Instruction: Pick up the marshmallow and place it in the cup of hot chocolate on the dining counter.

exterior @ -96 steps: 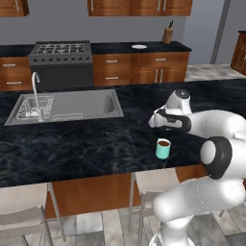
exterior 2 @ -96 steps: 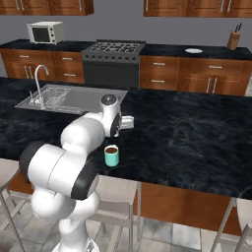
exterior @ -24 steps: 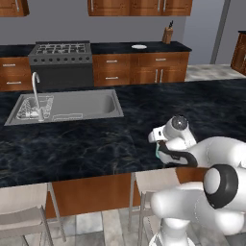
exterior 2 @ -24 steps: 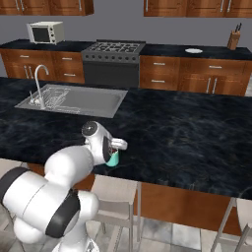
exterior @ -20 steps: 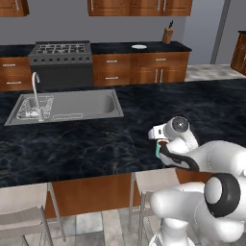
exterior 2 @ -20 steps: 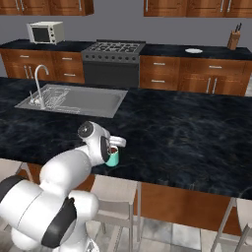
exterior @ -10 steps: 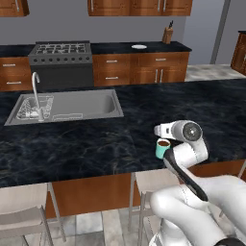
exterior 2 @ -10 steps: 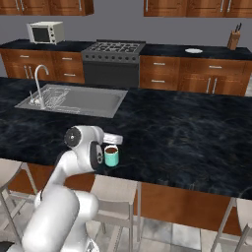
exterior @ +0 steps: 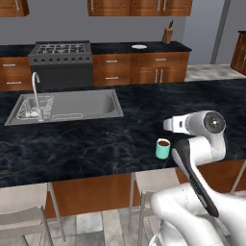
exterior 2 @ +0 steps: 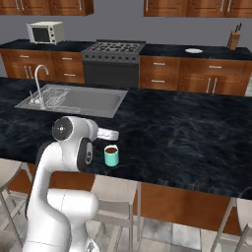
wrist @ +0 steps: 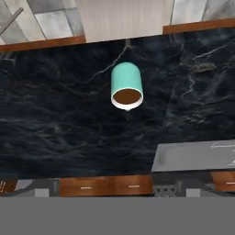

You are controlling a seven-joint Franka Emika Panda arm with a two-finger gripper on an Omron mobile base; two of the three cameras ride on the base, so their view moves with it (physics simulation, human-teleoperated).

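I cannot tell where the marshmallow is. It is very small. No white bit lies on the dark top near the cup, and nothing sits between the tips of the tool. So I think it may be down in the drink, but the brown top of the drink looks plain and I cannot be sure.

The cup (exterior: 163,149) is green and stands upright on the table (exterior: 96,144), near the front edge. It is full of brown hot chocolate. In the hand view the cup (wrist: 126,87) is seen from above, in the middle of the black stone, with nothing around it.

The tool (exterior: 167,125) hangs a bit above the cup and just to one side of it, not touching it. Its jaws are spread wide and hold nothing. The white arm bends up from behind it.

Farther along the table is the steel sink (exterior: 67,106) with its tap, well apart from the cup. Behind that, across the room, is the stove (exterior: 61,49) and a small white plate (exterior: 139,46) on the back counter.

My guess is that the job is nearly over or over. The picking up seems done, and the drop seems done too. What is left is only to check the marshmallow is really in the cup and to move the arm away.
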